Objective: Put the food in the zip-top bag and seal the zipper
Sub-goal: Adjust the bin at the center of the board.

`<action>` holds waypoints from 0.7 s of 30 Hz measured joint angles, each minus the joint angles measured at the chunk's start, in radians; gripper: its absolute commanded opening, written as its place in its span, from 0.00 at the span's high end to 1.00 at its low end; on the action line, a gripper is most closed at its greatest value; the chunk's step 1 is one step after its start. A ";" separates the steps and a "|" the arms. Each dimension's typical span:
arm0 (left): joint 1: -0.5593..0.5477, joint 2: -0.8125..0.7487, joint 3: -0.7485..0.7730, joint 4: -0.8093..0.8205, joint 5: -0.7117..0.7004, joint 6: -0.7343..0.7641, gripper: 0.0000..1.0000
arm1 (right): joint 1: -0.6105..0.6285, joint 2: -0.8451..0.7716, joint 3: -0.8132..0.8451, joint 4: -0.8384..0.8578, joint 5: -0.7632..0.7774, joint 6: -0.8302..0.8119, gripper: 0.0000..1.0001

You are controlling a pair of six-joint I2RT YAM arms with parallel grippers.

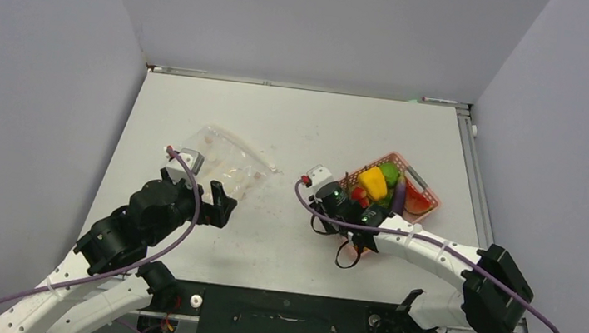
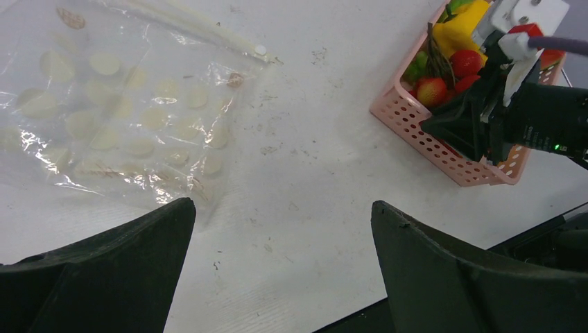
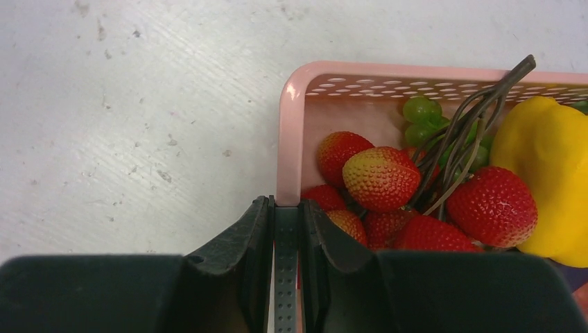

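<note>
**Basket pinched by its wall, bag lying flat and unheld**

Nearest the arm bases, the left gripper (image 2: 281, 211) is spread wide with nothing held; it hangs over the bare table (image 2: 312, 159), just short of the near edge of the zip-top bag (image 2: 118, 118). The right gripper (image 3: 285, 208) is closed down onto the near wall of the pink basket (image 3: 388, 69), one finger outside and one inside, so that only thin slatted plastic is pinched.

All the food is seen in the basket: strawberries (image 3: 381, 177) against the gripped wall, green grapes (image 3: 423, 118) on their stem behind them, and a yellow pepper (image 3: 548, 173) beyond. None is in the bag.

Farther out, the bag lies flat and crumpled, its zipper (image 2: 201, 28) along the far edge.

Several failures may be expected. Should the basket be lifted or tipped by one wall, it could be twisted out of the pinch, or the fruit spilled across the table. As the bag's mouth is not held open, food could be pushed against the floppy film and the bag merely slid away. Whether the zipper is closed cannot be told.

No brand, label or legible writing is found in any view.
</note>
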 measured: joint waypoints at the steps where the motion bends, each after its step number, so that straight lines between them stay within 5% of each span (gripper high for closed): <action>1: 0.000 0.000 0.000 0.000 -0.001 0.000 0.04 | 0.014 0.011 0.002 0.004 -0.007 -0.022 0.95; 15: 0.000 0.011 0.000 0.000 -0.014 0.000 0.04 | 0.187 0.060 0.028 0.033 -0.080 -0.293 0.94; 21: 0.000 0.017 0.000 0.000 -0.014 0.000 0.04 | 0.215 0.055 0.028 0.021 -0.095 -0.348 0.85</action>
